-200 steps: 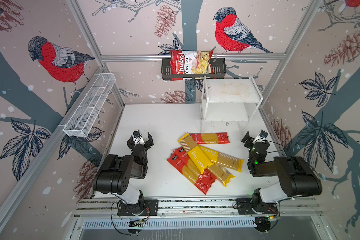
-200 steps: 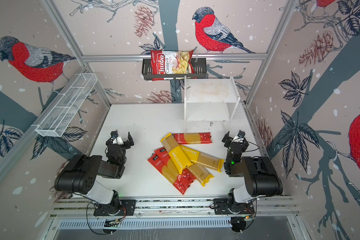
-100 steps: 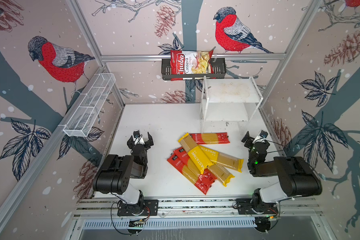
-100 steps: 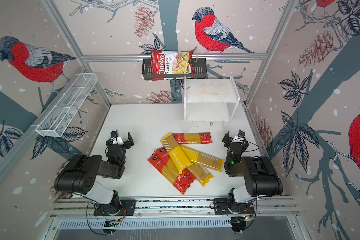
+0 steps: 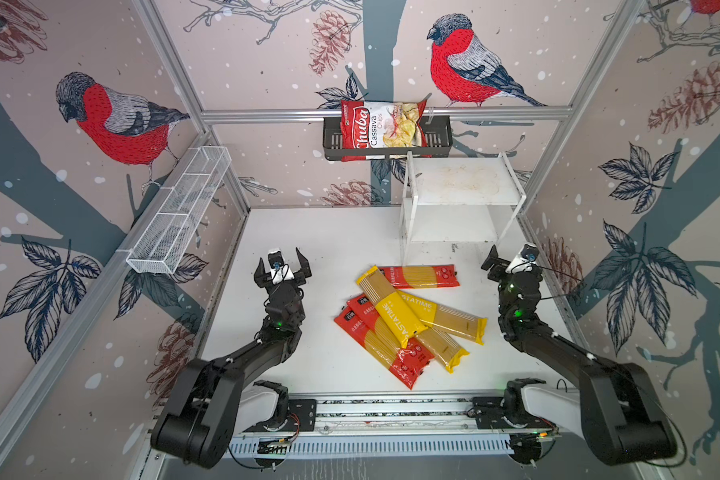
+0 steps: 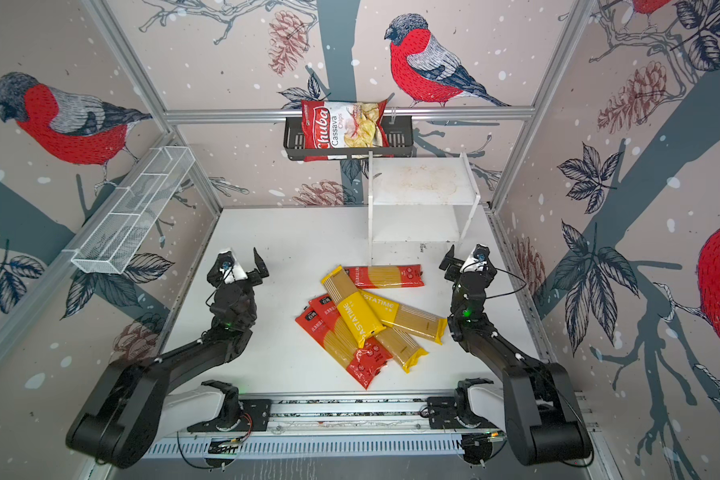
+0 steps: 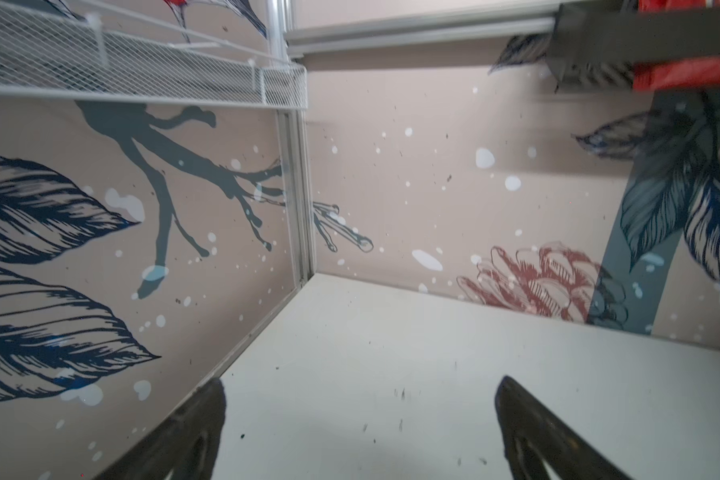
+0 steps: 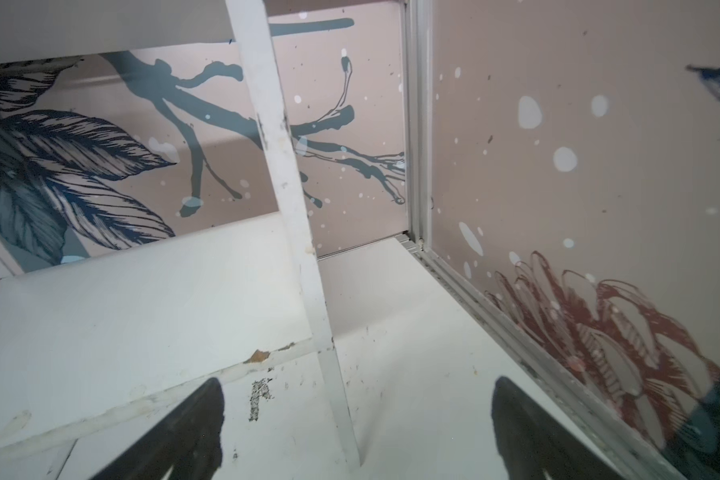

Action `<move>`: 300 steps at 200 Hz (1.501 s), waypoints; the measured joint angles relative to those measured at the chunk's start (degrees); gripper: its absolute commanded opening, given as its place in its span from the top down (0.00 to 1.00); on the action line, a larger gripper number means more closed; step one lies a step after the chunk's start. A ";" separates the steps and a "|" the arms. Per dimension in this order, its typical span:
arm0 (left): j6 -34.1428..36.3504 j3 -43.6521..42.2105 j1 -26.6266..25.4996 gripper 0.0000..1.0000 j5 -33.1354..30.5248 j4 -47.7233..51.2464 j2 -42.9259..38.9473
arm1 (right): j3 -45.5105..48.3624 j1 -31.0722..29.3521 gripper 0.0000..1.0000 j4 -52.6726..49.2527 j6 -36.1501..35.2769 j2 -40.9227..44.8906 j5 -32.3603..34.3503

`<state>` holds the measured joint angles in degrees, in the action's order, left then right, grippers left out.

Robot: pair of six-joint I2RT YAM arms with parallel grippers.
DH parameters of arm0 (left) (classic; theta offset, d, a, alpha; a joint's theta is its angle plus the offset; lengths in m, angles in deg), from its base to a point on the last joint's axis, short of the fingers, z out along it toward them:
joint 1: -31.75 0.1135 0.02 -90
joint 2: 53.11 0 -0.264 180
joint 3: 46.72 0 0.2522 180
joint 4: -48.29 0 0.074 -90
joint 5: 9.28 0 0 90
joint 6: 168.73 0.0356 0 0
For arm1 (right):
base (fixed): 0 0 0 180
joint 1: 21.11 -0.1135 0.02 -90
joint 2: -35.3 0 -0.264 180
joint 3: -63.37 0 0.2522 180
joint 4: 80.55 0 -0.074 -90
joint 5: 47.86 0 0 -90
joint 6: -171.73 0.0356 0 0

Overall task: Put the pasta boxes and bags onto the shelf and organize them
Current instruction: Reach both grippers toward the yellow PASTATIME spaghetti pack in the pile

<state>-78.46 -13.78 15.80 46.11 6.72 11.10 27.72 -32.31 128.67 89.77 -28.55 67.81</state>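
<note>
Several long pasta packs lie in a loose pile mid-table in both top views. A yellow PASTATIME pack point(image 5: 391, 309) point(image 6: 352, 309) lies on top, over red packs point(image 5: 373, 343) and other yellow ones point(image 5: 443, 318). One red pack point(image 5: 418, 276) point(image 6: 385, 276) lies by the shelf's front leg. The white two-tier shelf point(image 5: 462, 199) point(image 6: 422, 195) stands empty at the back right; its leg point(image 8: 292, 208) is close in the right wrist view. My left gripper point(image 5: 282, 264) point(image 6: 238, 268) point(image 7: 362, 384) is open, left of the pile. My right gripper point(image 5: 510, 259) point(image 6: 466, 259) point(image 8: 358, 383) is open, before the shelf.
A Chuba Cassava Chips bag point(image 5: 381, 129) sits in a black wall basket point(image 5: 437, 139) above the shelf. A white wire-mesh basket point(image 5: 179, 208) point(image 7: 142, 70) hangs on the left wall. Patterned walls enclose the table on three sides.
</note>
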 measured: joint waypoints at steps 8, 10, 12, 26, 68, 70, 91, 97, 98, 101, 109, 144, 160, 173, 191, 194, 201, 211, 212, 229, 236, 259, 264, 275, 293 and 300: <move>-1.92 1.73 -0.13 0.01 0.07 4.98 -2.62 | -2.21 -1.60 0.00 -4.63 1.09 1.53 1.70; -2.45 2.23 -0.17 0.01 0.07 6.29 -3.28 | -2.93 -2.01 0.00 -5.90 1.40 1.88 2.12; -3.10 2.75 -0.20 0.01 0.07 7.76 -3.89 | -3.67 -2.38 0.00 -7.32 1.79 2.21 2.51; -7.89 6.27 -0.24 0.01 0.13 16.55 -7.23 | -8.90 -3.72 0.00 -15.82 7.28 4.24 3.45; -26.10 8.68 4.74 0.14 10.97 32.44 -15.08 | -12.26 3.26 0.12 -30.27 22.80 6.64 -11.74; -26.51 8.63 5.07 0.15 11.30 32.68 -15.21 | -12.26 3.21 0.12 -30.53 22.99 6.64 -12.41; -31.65 12.07 5.99 0.19 17.20 40.17 -13.64 | -14.91 0.92 0.12 -36.30 25.29 5.70 -19.30; -32.44 13.88 4.96 0.19 18.38 42.27 -12.55 | -16.17 -0.15 0.13 -37.64 25.33 4.92 -20.33; -32.63 14.32 4.61 0.19 18.38 42.71 -12.24 | -16.31 -0.31 0.13 -37.77 25.33 4.79 -20.41; -33.16 15.19 3.80 0.19 18.27 43.63 -11.67 | -16.83 -0.79 0.13 -38.38 25.33 4.39 -20.81; -33.94 17.25 0.68 0.19 18.12 45.77 -10.19 | -18.49 -2.32 0.15 -40.52 25.44 2.82 -22.34; -40.06 19.56 -16.85 0.19 14.27 54.03 -3.39 | -22.12 -9.99 0.19 -49.57 25.51 -3.39 -27.45; -42.91 20.22 -23.69 0.19 10.99 56.37 -0.15 | -23.10 -13.46 0.20 -52.26 25.29 -5.20 -29.03; -44.22 21.31 -27.50 0.19 9.79 56.83 2.40 | -24.06 -15.76 0.21 -53.83 25.27 -6.84 -30.32; -45.64 22.91 -30.77 0.19 8.28 57.05 5.84 | -24.85 -17.18 0.22 -54.84 25.05 -8.79 -31.74; -45.88 22.99 -31.17 0.19 8.28 56.96 6.27 | -24.92 -17.27 0.23 -54.95 24.98 -9.09 -31.78; -46.45 23.08 -32.00 0.19 8.50 56.85 7.26 | -24.96 -17.29 0.23 -55.39 24.90 -9.62 -32.02; -47.04 23.04 -32.85 0.19 9.25 56.85 8.50 | -25.03 -17.35 0.25 -56.04 24.85 -10.01 -32.26; -47.12 22.99 -32.94 0.19 9.38 56.83 8.66 | -25.03 -17.35 0.25 -56.06 24.85 -10.05 -32.30; -48.52 22.40 -33.00 0.20 10.82 56.30 10.10 | -25.14 -17.27 0.30 -56.72 24.63 -10.40 -33.44; -49.13 22.40 -33.00 0.20 11.32 56.28 10.73 | -25.14 -16.87 0.34 -57.00 24.44 -10.45 -34.49; -50.51 22.71 -33.07 0.22 14.95 56.08 12.11 | -25.09 -12.92 0.46 -57.66 23.34 -10.08 -38.47; -51.17 22.73 -33.07 0.24 15.74 56.04 12.26 | -25.00 -11.78 0.49 -57.75 23.21 -9.92 -39.54; -52.09 22.69 -33.07 0.26 17.38 56.00 12.39 | -24.98 -9.94 0.51 -57.88 23.12 -9.97 -41.57; -54.38 21.55 -33.14 0.29 20.63 54.34 12.39 | -25.03 -10.38 0.53 -57.99 23.12 -11.19 -45.40; -55.10 20.90 -33.14 0.30 21.64 53.66 12.41 | -25.09 -11.41 0.53 -57.99 23.15 -11.87 -46.84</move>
<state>-133.56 7.12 -17.33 67.75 60.38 23.51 2.63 -43.72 70.68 112.91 -40.42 20.97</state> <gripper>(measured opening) 0.717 0.476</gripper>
